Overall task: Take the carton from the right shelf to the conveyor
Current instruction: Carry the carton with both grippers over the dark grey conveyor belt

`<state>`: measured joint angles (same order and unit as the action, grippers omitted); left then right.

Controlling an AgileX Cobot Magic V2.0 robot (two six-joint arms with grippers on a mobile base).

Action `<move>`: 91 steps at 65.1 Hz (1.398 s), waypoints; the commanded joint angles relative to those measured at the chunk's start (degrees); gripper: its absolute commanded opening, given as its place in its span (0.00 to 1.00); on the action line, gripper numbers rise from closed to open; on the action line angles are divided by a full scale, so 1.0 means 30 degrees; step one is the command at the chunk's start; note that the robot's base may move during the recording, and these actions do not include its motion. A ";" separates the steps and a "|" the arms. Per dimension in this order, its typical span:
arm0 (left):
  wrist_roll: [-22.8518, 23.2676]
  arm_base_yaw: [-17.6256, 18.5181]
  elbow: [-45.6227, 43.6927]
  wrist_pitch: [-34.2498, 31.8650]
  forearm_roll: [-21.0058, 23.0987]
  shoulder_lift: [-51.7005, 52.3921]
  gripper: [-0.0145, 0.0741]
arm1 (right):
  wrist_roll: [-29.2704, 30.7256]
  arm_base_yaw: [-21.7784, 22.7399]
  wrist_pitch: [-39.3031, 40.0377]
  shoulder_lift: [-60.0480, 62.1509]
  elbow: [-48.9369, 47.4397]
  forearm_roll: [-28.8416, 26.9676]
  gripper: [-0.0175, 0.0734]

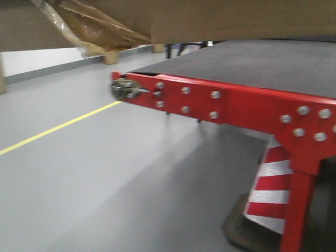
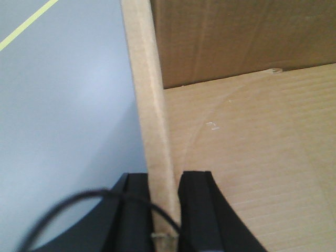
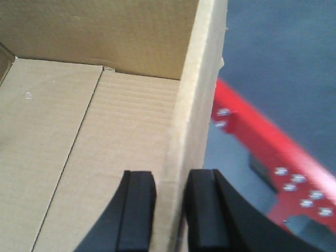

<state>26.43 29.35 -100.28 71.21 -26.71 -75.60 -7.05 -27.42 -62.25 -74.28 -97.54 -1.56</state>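
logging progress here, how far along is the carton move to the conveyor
Done: the carton is lifted, with no shelf in view. In hand: the left gripper and right gripper each pinch a side wall, holding it in the air at the red-framed end of the conveyor. Left: set it down there and let go.
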 commanded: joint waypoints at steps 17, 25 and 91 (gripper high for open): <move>-0.0128 0.0130 -0.0179 -0.0416 -0.2427 0.0129 0.14 | 0.0015 0.0107 0.0917 0.0240 -0.0099 0.0143 0.13; -0.0128 0.0130 -0.0179 -0.0416 -0.2474 0.0129 0.14 | 0.0015 0.0107 0.0917 0.0240 -0.0099 0.0143 0.13; -0.0128 0.0130 -0.0179 -0.0416 -0.2475 0.0129 0.14 | 0.0015 0.0107 0.0917 0.0240 -0.0099 0.0143 0.13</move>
<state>26.56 29.73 -100.28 70.23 -30.10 -75.60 -7.28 -27.42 -61.30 -74.31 -97.54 -1.91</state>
